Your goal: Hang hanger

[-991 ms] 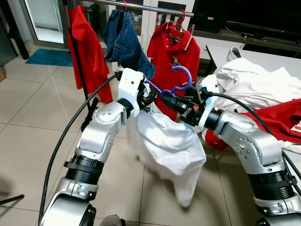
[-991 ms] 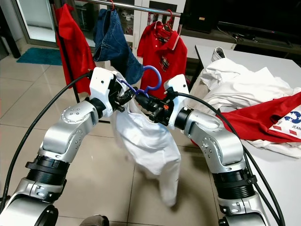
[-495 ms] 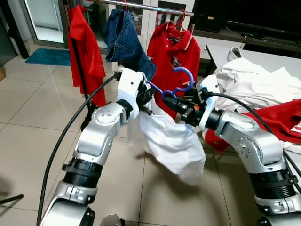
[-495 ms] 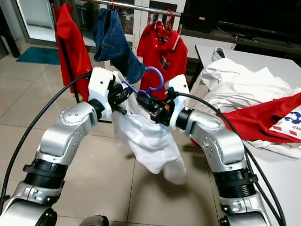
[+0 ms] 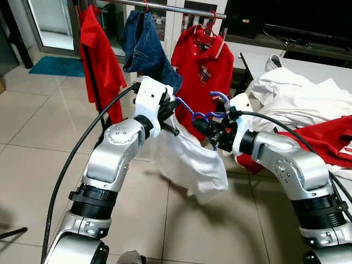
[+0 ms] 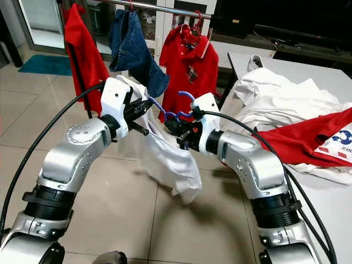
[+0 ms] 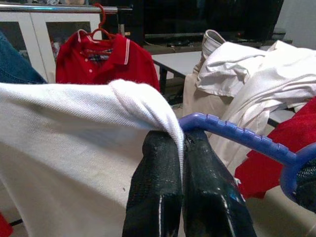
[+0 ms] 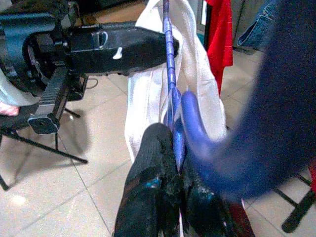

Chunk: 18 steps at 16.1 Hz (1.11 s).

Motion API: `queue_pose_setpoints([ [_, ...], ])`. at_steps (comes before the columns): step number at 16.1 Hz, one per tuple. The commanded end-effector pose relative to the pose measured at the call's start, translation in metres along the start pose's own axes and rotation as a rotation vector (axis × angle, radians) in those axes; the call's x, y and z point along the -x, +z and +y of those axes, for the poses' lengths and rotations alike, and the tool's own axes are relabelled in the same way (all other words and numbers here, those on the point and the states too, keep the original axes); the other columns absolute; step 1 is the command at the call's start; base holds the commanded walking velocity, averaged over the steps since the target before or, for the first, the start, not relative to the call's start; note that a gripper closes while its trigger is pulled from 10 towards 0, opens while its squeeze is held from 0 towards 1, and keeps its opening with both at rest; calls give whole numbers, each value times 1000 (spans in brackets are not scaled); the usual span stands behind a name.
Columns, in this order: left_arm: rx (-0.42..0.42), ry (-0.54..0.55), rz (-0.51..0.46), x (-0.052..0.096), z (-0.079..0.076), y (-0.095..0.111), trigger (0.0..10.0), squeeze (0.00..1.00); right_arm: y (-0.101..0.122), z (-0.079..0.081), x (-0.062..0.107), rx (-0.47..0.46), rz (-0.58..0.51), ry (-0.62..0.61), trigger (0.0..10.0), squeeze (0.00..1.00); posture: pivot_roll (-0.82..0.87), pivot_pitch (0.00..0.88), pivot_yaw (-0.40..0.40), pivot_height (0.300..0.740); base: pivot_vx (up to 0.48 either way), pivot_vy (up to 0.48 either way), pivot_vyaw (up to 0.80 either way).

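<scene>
Blue hanger (image 5: pixel 201 114) is pinched by left gripper (image 5: pixel 175 105) and right gripper (image 5: pixel 204 127); its loose white shirt (image 5: pixel 190 162) may slide off.

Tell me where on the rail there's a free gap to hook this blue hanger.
The rail is bare between the jeans and the red polo shirt. The stretch from the red garment at the rail's left end to the jeans is crowded. The blue hanger carries a white shirt, held by both grippers.
</scene>
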<state>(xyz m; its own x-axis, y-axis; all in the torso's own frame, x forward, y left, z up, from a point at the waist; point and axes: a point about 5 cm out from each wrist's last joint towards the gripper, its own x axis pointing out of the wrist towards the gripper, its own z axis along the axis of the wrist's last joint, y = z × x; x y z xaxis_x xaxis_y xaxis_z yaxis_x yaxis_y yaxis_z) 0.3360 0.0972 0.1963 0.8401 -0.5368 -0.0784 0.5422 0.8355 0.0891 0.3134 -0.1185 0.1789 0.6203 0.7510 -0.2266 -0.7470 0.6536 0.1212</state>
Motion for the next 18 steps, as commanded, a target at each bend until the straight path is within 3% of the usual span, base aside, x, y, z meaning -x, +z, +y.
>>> queue_pose_setpoints([
  [1,-61,45,-120,1,11,34,0,0,-29,-12,8,-29,173,-77,10000,0,95,0,-102,740,0,0,0],
  [5,-79,1,-98,1,9,30,0,0,-22,-15,8,-41,126,-106,10000,0,92,0,-98,740,0,0,0],
  [8,-103,5,-43,0,7,18,0,0,-1,-19,8,-92,-17,-122,10000,0,90,0,-98,740,0,0,0],
  [9,-146,39,-15,0,11,12,4039,0,7,-15,9,-95,-56,-79,10000,0,89,0,-98,740,0,0,0],
  [10,-157,50,-7,0,12,9,10000,0,9,-13,9,-88,-69,-54,10000,0,89,0,-98,740,0,0,0],
  [15,-154,56,-10,0,11,4,10000,0,16,-1,9,-76,-97,38,10000,0,86,0,-97,740,0,0,0],
  [16,-156,53,-13,0,10,4,10000,231,16,0,9,-79,-96,39,10000,0,87,0,-98,740,0,0,0],
  [17,-159,51,-14,0,10,4,10000,290,16,0,9,-81,-96,40,10000,0,87,0,-98,740,0,0,0],
  [18,-169,58,-9,-1,10,3,10000,255,16,0,9,-82,-95,41,10000,0,87,0,-99,740,0,0,0],
])
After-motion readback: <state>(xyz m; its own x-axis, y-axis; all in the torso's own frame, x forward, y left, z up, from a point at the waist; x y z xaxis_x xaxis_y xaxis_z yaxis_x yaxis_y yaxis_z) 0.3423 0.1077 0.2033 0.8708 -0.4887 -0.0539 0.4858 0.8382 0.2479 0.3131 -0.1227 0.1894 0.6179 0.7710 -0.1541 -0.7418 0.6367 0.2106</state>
